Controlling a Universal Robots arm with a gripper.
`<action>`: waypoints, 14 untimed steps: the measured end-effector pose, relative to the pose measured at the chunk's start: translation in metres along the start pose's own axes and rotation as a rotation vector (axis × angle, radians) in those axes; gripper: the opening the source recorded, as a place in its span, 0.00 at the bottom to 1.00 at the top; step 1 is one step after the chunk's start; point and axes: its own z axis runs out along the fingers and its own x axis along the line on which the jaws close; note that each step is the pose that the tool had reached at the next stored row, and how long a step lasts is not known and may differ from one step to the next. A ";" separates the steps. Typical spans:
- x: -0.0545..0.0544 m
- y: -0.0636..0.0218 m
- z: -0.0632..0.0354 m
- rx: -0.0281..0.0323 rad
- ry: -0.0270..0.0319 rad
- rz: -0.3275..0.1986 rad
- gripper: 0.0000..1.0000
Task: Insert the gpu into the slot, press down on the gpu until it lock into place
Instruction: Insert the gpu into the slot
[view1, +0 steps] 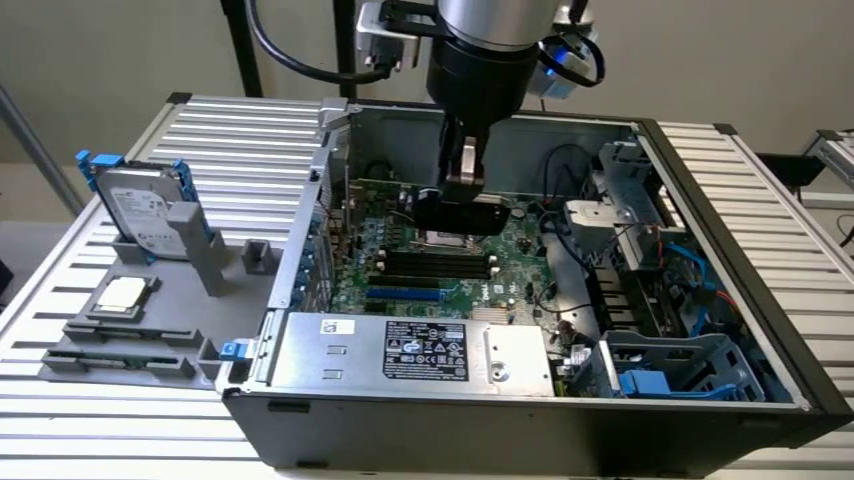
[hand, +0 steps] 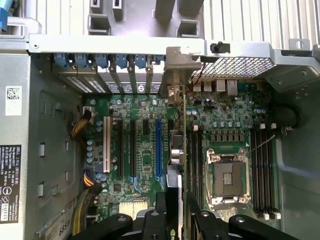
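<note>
Pinching the gpu above the motherboard, the hand hovers; the slot lies bare.

A plain beige wall is standing behind the ribbed aluminium worktop. A black pole is rising at the rear. Even light is falling throughout.
</note>
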 end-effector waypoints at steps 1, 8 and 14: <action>0.000 -0.0001 0.0018 0.0003 -0.0001 0.000 0.26; 0.002 -0.0009 0.0144 0.0018 -0.0005 -0.001 0.26; 0.004 -0.0016 0.0252 0.0026 -0.0009 -0.001 0.26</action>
